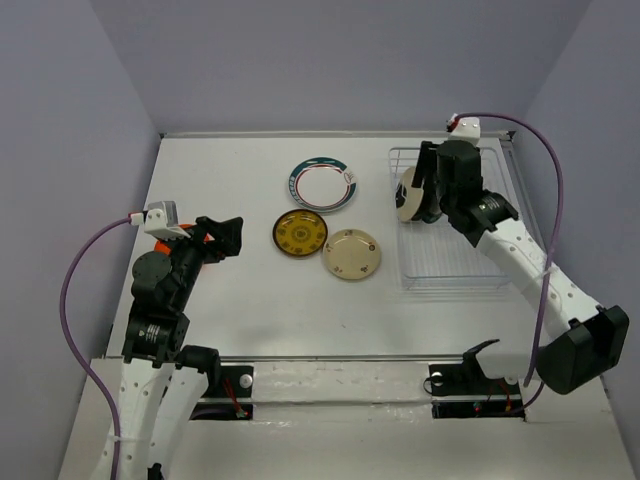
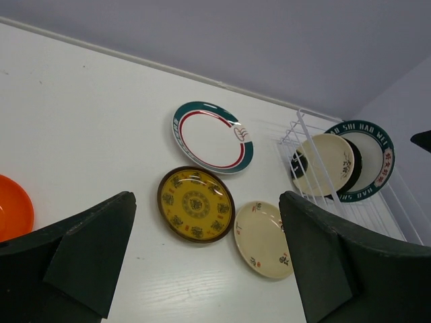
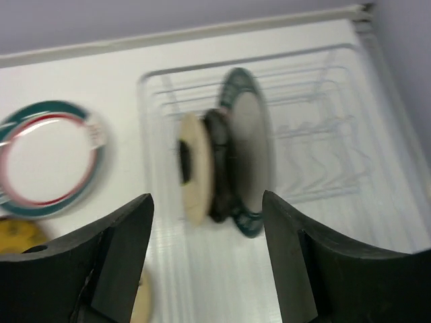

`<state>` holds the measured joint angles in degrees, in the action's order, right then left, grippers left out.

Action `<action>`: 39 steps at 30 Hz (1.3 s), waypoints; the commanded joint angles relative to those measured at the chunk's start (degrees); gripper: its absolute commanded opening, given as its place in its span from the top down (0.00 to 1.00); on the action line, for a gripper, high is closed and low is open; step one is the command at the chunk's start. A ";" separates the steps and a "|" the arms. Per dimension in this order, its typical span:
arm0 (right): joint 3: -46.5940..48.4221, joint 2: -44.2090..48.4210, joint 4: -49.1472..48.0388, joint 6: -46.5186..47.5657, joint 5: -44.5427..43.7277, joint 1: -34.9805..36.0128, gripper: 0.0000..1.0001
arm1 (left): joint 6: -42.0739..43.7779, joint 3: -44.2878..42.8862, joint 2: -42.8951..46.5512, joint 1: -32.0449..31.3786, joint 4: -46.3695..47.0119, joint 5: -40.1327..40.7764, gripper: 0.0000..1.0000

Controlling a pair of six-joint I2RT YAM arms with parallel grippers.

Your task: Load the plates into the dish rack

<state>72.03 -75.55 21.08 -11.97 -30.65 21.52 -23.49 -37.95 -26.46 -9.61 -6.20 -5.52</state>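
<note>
Plates already in the rack [image 1: 450, 272] number three, standing on edge close together at its left side: a cream plate [image 3: 195, 168] outermost, a black plate [image 3: 219, 168] behind it, and a green-rimmed plate [image 3: 250, 145] last. Four more lie flat on the desk [image 1: 240, 300]. A red-ringed plate [image 1: 323, 184], a mustard plate [image 1: 299, 234] and a second cream plate [image 1: 351, 254] are grouped left of the rack, and an orange plate [image 2: 12, 207] lies well apart, by the left arm. The right gripper [image 3: 207, 202] hangs over the racked three with its jaws apart and nothing between them. The step in hand therefore looks like the close of one placement, with the load a little under half done. The left gripper [image 2: 207, 202] is spread wide and empty too, near the orange plate. Next, I judge, comes a pickup from the desk. The second cream plate lies nearest the rack and suits the right arm. A flat plate offers only its rim, so the gripper must rise clear of the wires, come down at the plate's edge, tip it upright and feed it into a slot right of the green-rimmed plate, where the rack looks free.
</note>
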 commanded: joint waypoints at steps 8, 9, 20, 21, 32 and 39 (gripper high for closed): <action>4.59 -20.23 -22.55 -19.49 36.97 23.20 0.72 | -0.96 -7.38 -0.88 0.38 2.34 4.19 0.01; 6.61 -22.78 -23.79 -20.19 37.77 25.74 0.72 | -0.51 -8.53 -1.05 0.38 1.11 4.90 0.01; 39.31 -57.41 -24.16 -35.48 47.35 31.04 0.52 | 0.54 -9.68 0.62 0.38 -2.41 13.86 0.01; 43.33 -61.26 -23.98 -36.80 48.05 31.04 0.52 | 0.63 -9.68 0.62 0.38 -3.03 15.17 0.01; 32.32 -50.77 -25.56 -27.95 44.10 31.57 0.51 | -4.63 -9.59 -8.60 1.69 -5.40 27.14 0.08; 17.39 -35.75 -25.74 -20.21 47.09 31.57 0.52 | -12.97 -8.02 -17.39 19.49 -5.75 15.81 0.17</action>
<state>95.42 -120.77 -0.71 -38.52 15.00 52.69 -30.11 -46.48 -40.91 0.62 -12.80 14.41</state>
